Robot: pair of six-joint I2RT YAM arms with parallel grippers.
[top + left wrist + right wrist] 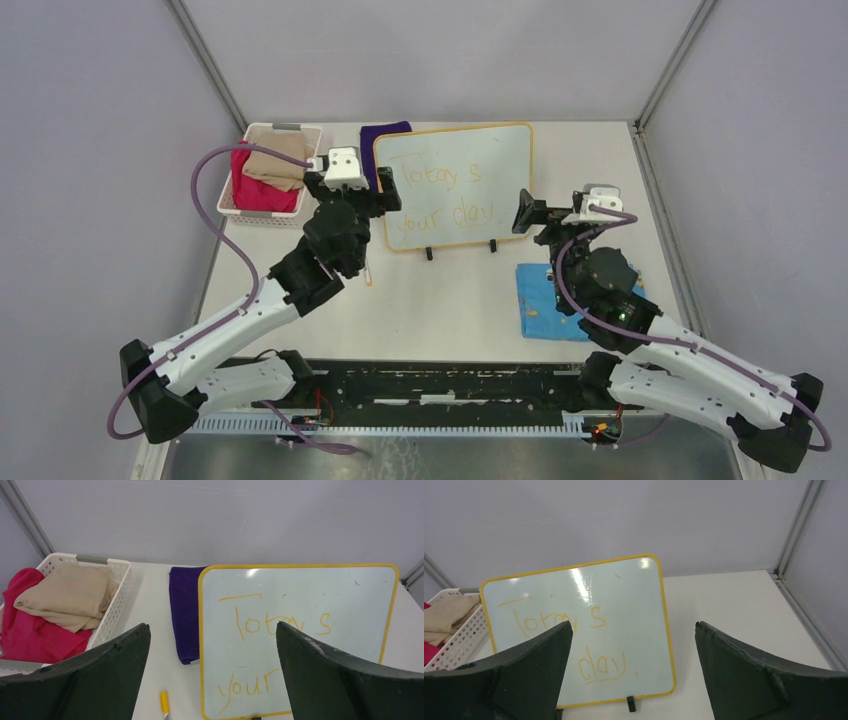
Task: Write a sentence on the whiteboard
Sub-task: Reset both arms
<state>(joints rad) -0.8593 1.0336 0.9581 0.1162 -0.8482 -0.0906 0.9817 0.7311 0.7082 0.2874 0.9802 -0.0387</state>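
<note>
Two faint yellow-orange handwritten lines (440,180) complete on yellow-framed white whiteboard (505,160); left hand (388,190), right hand (524,212) apart, empty; pull back without smearing.

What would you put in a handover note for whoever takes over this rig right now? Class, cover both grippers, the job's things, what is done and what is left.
Left gripper: jaws open, empty, facing the board.
Right gripper: jaws open, empty.
Large white yellow-framed whiteboard: standing on black clip feet on the table.
Yellow-orange handwritten sentence: "Today's your day" in two lines.
Yellow marker pen: lying on the table before the board's left edge, unheld.
Done: writing appears complete.
Left: probably nothing more to write.
</note>
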